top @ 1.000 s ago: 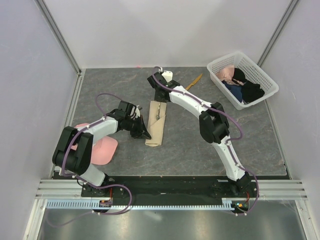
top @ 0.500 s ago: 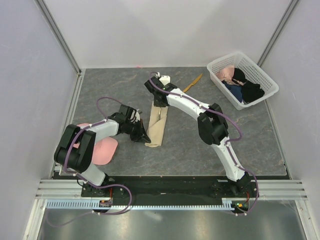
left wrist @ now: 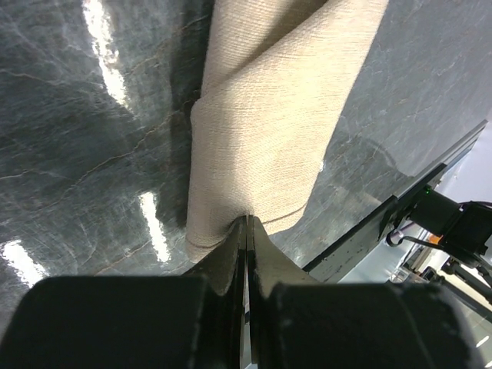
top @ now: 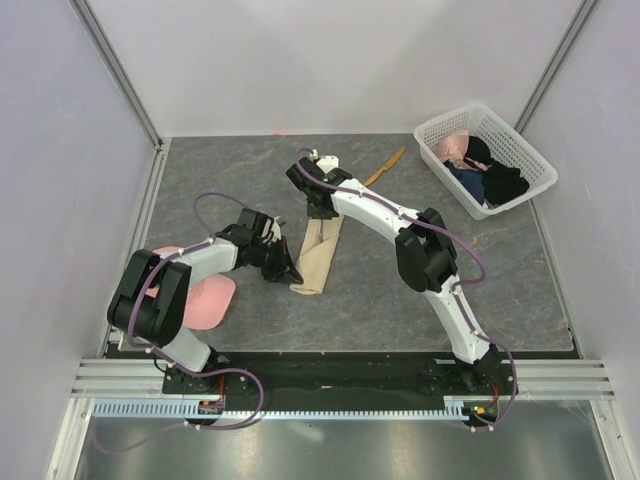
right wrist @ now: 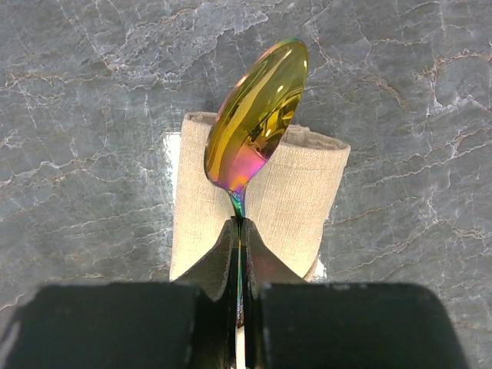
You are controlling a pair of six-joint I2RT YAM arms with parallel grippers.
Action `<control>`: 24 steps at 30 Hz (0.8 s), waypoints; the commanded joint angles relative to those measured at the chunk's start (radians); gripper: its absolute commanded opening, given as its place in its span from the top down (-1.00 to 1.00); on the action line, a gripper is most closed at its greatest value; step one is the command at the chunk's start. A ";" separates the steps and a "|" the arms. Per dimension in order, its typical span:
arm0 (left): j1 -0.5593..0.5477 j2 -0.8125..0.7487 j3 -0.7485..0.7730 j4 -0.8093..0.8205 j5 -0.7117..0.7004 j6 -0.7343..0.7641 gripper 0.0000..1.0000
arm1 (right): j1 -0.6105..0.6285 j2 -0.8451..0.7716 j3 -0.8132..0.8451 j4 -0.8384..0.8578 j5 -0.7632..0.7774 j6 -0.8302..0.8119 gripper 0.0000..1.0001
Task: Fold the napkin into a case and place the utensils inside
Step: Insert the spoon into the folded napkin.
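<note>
My left gripper (left wrist: pixel 246 224) is clenched on the lower edge of the napkin (left wrist: pixel 269 131). My right gripper (right wrist: pixel 239 227) is pinched on the spoon (right wrist: pixel 257 115) by its thin handle (bowl over the cloth's upper edge). The napkin lies as a narrow folded strip at centre of the top view, and the knife (top: pixel 388 165) is above and right of it, apart.

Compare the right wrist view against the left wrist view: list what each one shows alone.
Right wrist only: the spoon, its handle pinched in the shut right gripper, bowl over the napkin's end. Left wrist only: the left gripper shut on the napkin's folded edge. Both: the folded beige napkin lying on the grey table.
</note>
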State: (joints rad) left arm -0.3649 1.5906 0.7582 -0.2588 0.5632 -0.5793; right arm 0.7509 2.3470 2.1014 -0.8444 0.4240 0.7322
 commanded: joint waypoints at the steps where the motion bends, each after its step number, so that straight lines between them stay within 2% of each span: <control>1: -0.025 -0.073 0.066 -0.005 0.027 0.006 0.91 | 0.005 -0.072 0.006 -0.027 0.002 0.024 1.00; 11: -0.089 0.026 0.040 0.061 0.079 -0.048 0.92 | 0.002 -0.072 -0.006 -0.054 -0.021 0.082 1.00; 24: -0.091 0.062 -0.025 0.128 0.021 -0.057 0.93 | -0.012 -0.064 0.005 -0.154 -0.054 0.133 1.00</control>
State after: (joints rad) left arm -0.4549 1.6398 0.7483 -0.1833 0.6037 -0.6140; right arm 0.7410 2.3386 2.0945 -0.9443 0.3779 0.8394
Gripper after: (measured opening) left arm 0.040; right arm 0.010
